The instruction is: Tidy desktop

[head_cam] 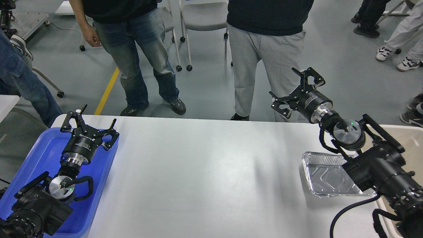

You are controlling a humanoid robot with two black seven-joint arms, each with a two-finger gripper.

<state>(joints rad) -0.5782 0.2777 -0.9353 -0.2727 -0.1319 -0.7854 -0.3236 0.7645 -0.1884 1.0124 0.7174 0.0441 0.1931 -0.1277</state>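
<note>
Head view: white desktop [205,178] filling the lower middle, wide and mostly bare. Foil tray [325,173] lying flat near the desktop's right end, empty and shiny, partly covered by the right arm. Blue tray [99,185] overlapping the desktop's left edge. Beige bin [408,138] just past the desktop's right edge. Left gripper [89,120] raised above the blue tray by the desktop's left far corner, fingers spread wide, holding nothing. Right gripper [295,89] lifted beyond the desktop's far edge, toward its right end, fingers likewise splayed apart and empty. Two people standing just behind the desktop's far edge, one in jeans [142,56], one in grey sweatpants [261,62]. Wheeled chairs [201,19] farther back.
</note>
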